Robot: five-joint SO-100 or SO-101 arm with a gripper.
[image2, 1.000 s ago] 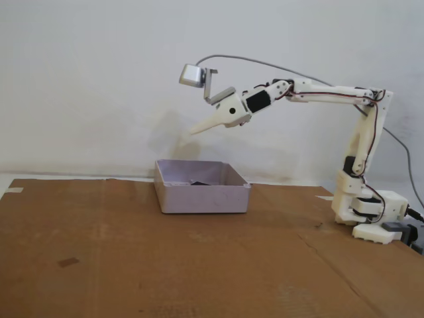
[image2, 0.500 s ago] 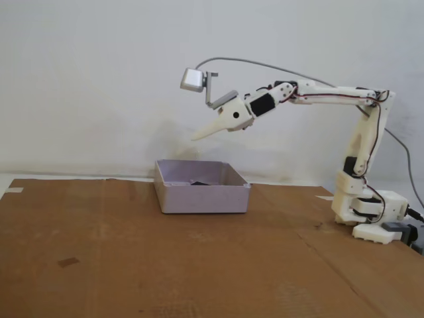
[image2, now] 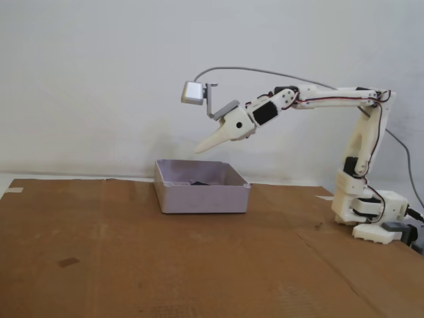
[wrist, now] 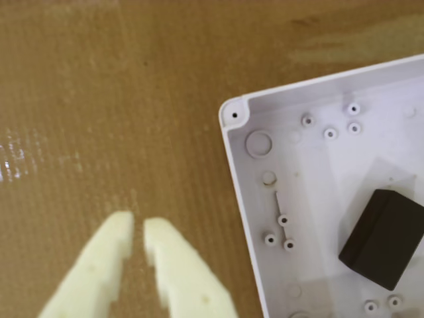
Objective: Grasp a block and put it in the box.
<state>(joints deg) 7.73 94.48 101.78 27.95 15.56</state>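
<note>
Black block (wrist: 383,238) — white box (wrist: 318,99) — cream pincer (wrist: 138,232).

In the fixed view the white arm (image2: 361,172) stands at the right of the cardboard-covered tabletop (image2: 132,258), reaching left. Its fingers (image2: 207,146) hang in the air above the grey box (image2: 202,197) — drawn together to a point, holding nothing. A dark block (image2: 199,183) shows just inside the box.

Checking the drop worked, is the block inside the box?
Inside: the dark block lies on the floor of the box.
</note>
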